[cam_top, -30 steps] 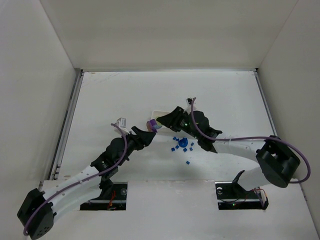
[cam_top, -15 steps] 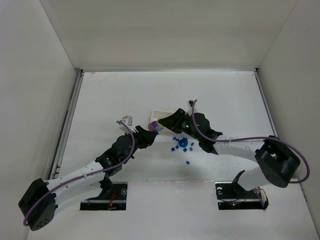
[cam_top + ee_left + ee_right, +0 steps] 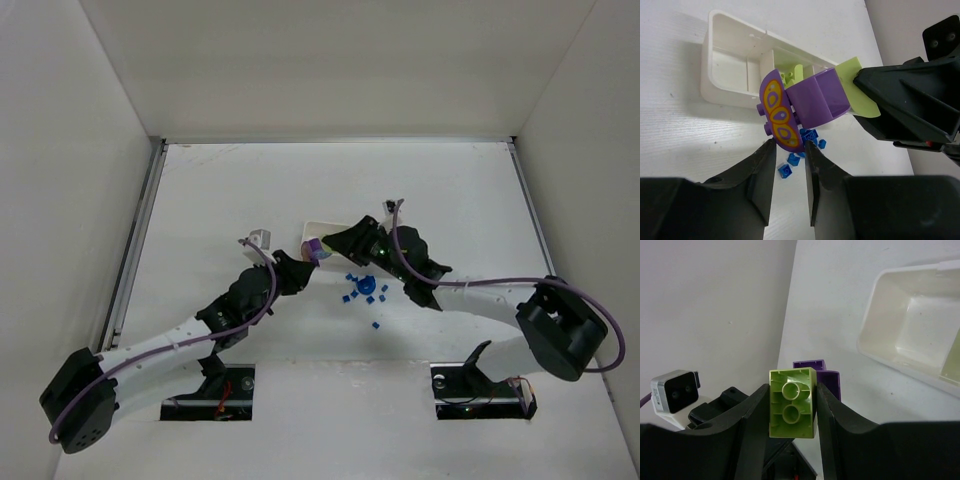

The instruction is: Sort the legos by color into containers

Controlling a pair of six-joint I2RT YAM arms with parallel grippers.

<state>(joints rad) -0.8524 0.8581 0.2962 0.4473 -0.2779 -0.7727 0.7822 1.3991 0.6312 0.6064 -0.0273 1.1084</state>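
While both arms meet over the table [image 3: 450,190], note the hold: the left gripper [image 3: 789,150] is clamped on the purple block [image 3: 815,105], its fingertips pinching only the lower edge of the printed yellow-oval face. The right gripper [image 3: 791,390] is closed on the lime-green brick [image 3: 793,410], hollow underside facing its camera. In the left wrist view green touches purple along the purple block's right edge, but you cannot tell whether the studs are engaged. The pair hangs just in front of the white tray [image 3: 725,92], whose middle compartment holds some lime-green pieces. The blue cubes [image 3: 790,165] lie scattered on the table below, with the round blue piece [image 3: 367,286] among them. Risk, as judged: the left pinch is shallow, so a pull or twist to part the bricks could lever the purple block out of the fingers. It would then likely drop among the blue cubes or bounce into a wrong compartment. The two sets of fingers are also very close, so a slight misalignment could knock them together or nudge the tray. Against one second ago, the left wrist has reached further toward the tray and the held pair sits slightly nearer it. More of the tray's rim now shows, and the blue scatter looks unmoved.
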